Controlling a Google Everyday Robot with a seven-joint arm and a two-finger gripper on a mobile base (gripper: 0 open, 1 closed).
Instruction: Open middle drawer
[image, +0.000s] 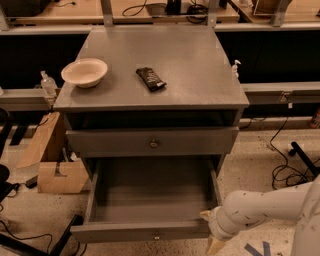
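Observation:
The middle drawer (150, 232) of the grey cabinet stands pulled far out, its empty inside showing, its small knob (156, 236) on the low front panel. Above it the uppermost drawer (125, 142) is shut, with its knob (154, 144) at centre. The lowest drawer is hidden under the open one. My gripper (210, 230), on a white arm (265, 207) coming in from the right, sits at the right front corner of the open drawer. Its beige fingertips (215, 246) are spread apart and hold nothing.
On the cabinet top (200, 75) lie a white bowl (84, 72) at the left and a dark snack bar (150, 79) near the middle. Cardboard boxes (55, 175) stand on the floor at the left. Cables (285, 170) run over the floor at the right. A bench lies behind.

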